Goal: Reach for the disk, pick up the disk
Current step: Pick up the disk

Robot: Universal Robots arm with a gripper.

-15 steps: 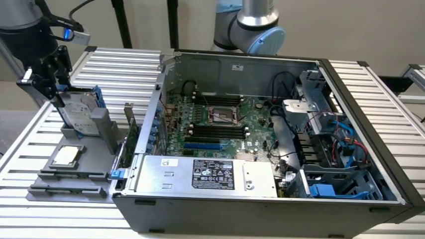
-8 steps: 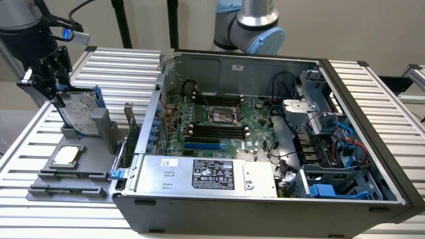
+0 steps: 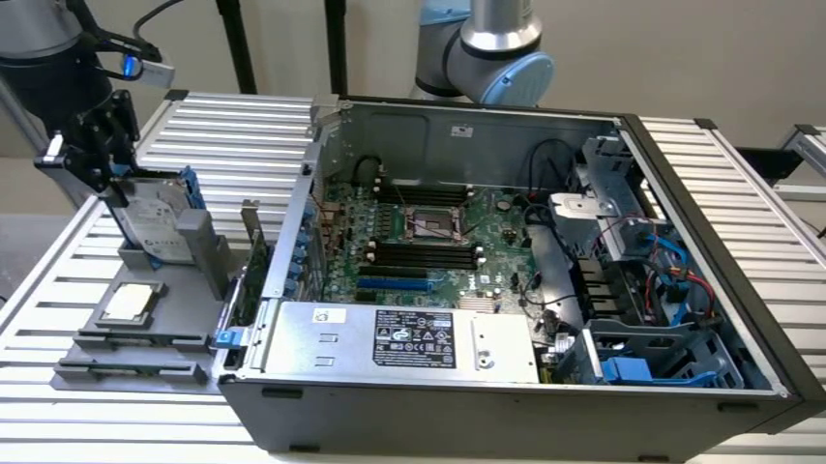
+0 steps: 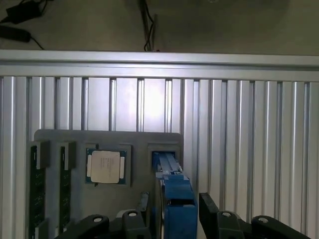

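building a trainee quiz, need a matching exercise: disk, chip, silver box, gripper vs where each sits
1 disk
2 chip
3 silver box
4 gripper

a lying flat on the grey fixture
b inside the computer case
c at the disk's top edge
d standing upright in the fixture

Pairs: 1-d, 2-a, 3-b, 4-c
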